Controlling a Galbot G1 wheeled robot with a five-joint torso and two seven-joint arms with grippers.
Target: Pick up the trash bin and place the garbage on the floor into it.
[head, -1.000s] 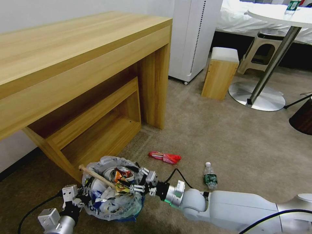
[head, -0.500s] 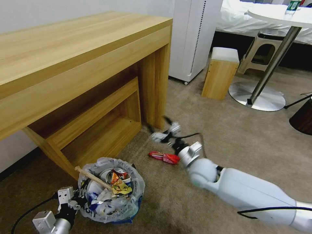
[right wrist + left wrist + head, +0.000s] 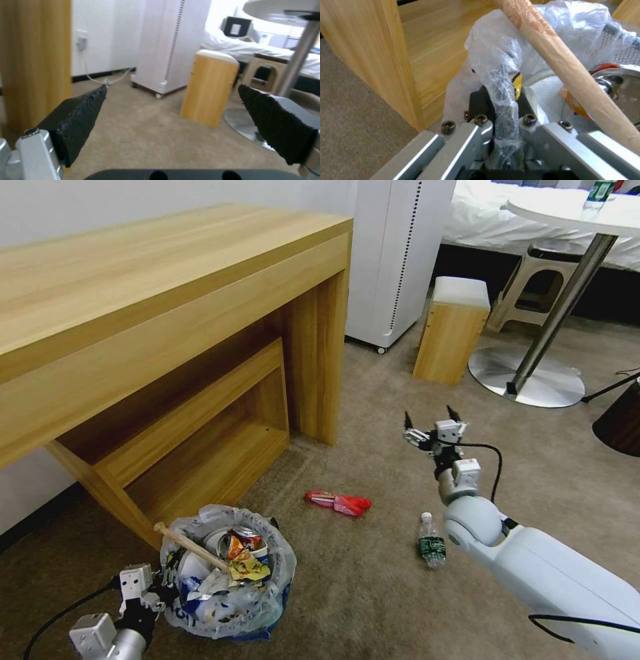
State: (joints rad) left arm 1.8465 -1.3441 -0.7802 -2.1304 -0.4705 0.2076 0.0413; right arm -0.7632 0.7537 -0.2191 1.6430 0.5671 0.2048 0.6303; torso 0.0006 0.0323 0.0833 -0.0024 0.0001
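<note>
The trash bin (image 3: 267, 617), blue with a translucent bag (image 3: 280, 553) over its rim, stands on the beige floor (image 3: 373, 593) by the desk leg. It holds a wooden stick (image 3: 190, 543), a crushed can (image 3: 248, 539), a yellow wrapper (image 3: 248, 568) and other garbage. My left gripper (image 3: 167, 579) is shut on the bin's bagged rim (image 3: 501, 100), with the stick (image 3: 566, 65) beside it. A red wrapper (image 3: 339, 503) and a plastic bottle (image 3: 431, 543) lie on the carpet. Raised above the floor beyond the bottle, my right gripper (image 3: 430, 421) is open and holds nothing, its fingers (image 3: 80, 120) spread wide.
A wooden desk (image 3: 167, 313) with a low shelf stands at the left. Farther off are a white appliance (image 3: 393, 260), a small wooden stool (image 3: 450, 330), a round table's metal base (image 3: 527, 377) and a dark brown bin (image 3: 620, 423). Open carpet lies around the bottle.
My right arm has left the bin's rim and swung right and up, passing over the red wrapper to hang beyond the bottle. The bin has shifted slightly.
</note>
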